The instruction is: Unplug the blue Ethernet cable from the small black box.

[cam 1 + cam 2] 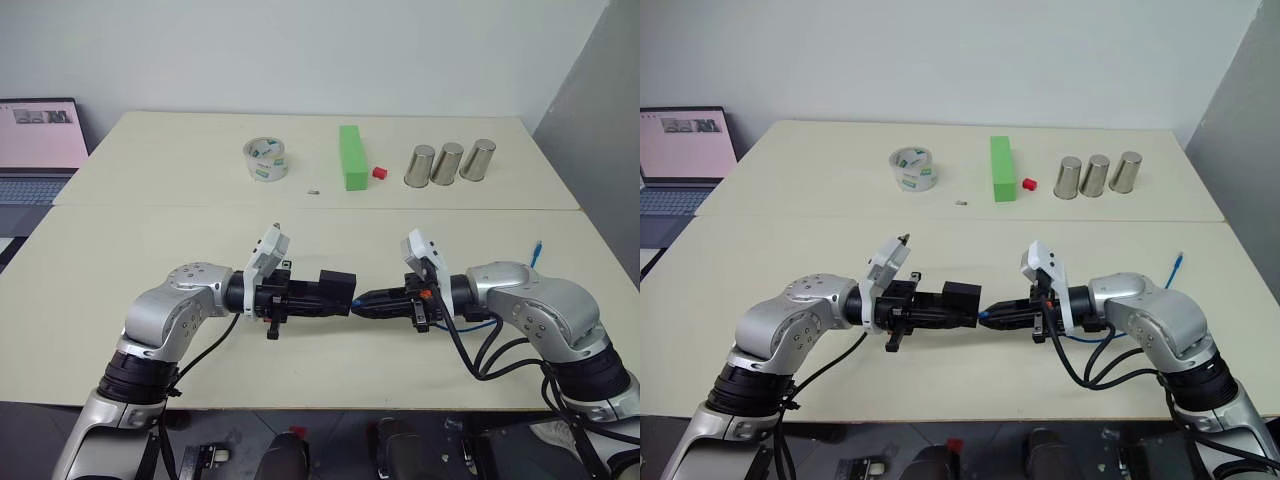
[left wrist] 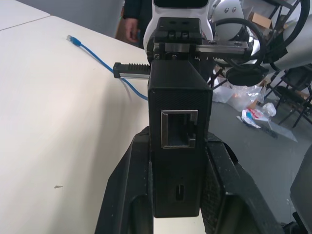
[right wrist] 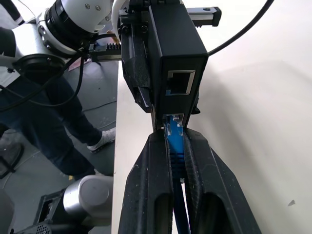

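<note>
Left pincer (image 1: 322, 297), closed on the small black box (image 1: 337, 291): a matte, squarish plastic block with a fine-grained face, held above the pale bench (image 1: 150, 240) near its front edge. The box's long axis runs level toward 3 o'clock; the left wrist view shows an empty square socket with a metal rim.

Right pincer (image 1: 362, 300), closed on the blue Ethernet cable (image 3: 175, 144) just behind its clear-blue plug. The plug points toward 9 o'clock at the box's lower socket; whether it is still seated appears uncertain, since the ribbed black fingers (image 3: 146, 185) hide its sides. The thin, glossy cord runs back under the right arm, and its free end (image 1: 537, 247) lies on the bench at 3 o'clock.
</note>
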Robot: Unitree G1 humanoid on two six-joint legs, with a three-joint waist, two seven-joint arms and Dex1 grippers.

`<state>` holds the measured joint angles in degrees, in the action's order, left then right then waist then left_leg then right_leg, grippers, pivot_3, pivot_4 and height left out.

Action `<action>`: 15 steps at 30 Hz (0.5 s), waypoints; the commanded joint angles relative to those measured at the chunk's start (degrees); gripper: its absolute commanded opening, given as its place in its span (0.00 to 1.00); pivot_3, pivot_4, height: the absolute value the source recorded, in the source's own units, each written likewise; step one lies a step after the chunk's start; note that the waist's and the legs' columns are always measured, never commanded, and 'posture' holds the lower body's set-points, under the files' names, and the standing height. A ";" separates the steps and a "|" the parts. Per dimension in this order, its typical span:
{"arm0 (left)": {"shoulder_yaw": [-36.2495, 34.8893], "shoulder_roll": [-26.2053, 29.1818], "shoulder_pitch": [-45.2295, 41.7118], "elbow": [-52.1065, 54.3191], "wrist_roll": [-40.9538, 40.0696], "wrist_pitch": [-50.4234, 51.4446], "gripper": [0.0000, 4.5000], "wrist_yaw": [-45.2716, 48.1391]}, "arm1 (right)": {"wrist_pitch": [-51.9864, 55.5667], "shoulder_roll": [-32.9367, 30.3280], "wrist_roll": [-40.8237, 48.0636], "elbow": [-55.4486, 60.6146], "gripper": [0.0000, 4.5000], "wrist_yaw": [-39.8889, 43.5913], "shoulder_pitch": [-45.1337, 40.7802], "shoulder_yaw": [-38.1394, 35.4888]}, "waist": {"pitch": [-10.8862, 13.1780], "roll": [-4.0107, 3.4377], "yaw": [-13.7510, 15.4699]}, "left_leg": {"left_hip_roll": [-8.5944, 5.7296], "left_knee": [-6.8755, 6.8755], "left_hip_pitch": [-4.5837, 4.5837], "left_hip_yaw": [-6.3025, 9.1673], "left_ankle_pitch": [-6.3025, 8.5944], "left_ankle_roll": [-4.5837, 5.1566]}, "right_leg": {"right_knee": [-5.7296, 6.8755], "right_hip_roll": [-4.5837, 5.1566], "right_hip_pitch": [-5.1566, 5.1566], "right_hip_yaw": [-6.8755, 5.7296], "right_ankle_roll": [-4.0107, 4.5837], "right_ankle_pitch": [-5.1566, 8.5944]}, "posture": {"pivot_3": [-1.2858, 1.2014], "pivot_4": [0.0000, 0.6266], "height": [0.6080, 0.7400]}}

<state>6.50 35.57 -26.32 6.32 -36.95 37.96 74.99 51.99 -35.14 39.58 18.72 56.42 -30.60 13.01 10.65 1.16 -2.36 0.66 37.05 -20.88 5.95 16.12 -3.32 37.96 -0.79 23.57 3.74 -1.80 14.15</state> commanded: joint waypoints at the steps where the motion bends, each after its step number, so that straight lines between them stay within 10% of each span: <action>1: 2.04 1.59 0.97 2.55 0.83 -1.48 0.17 3.14 | 0.85 -1.15 0.26 -0.07 0.01 1.80 -2.28 -0.23 | 0.00 0.00 -0.09 | 0.00 -0.01 0.00 0.00 0.00 0.00 | 0.00 0.00 0.01 0.00 0.00 0.00 | 0.52 0.24 1.00; 15: 1.32 5.47 2.10 -2.10 5.39 -6.89 0.17 3.71 | -0.36 -6.05 -3.62 -5.33 0.01 3.65 -0.99 -0.13 | 0.01 -0.02 -0.05 | -0.01 -0.02 -0.02 -0.04 0.00 0.00 | -0.04 0.00 0.03 0.02 0.00 0.00 | 0.52 0.24 1.00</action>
<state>8.67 40.76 -24.17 3.76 -31.88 32.12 78.10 52.94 -40.86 36.52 12.67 59.71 -31.83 14.38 10.67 1.14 -2.41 0.65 37.03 -20.91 5.91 16.13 -3.32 37.91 -0.78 23.60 3.76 -1.80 14.15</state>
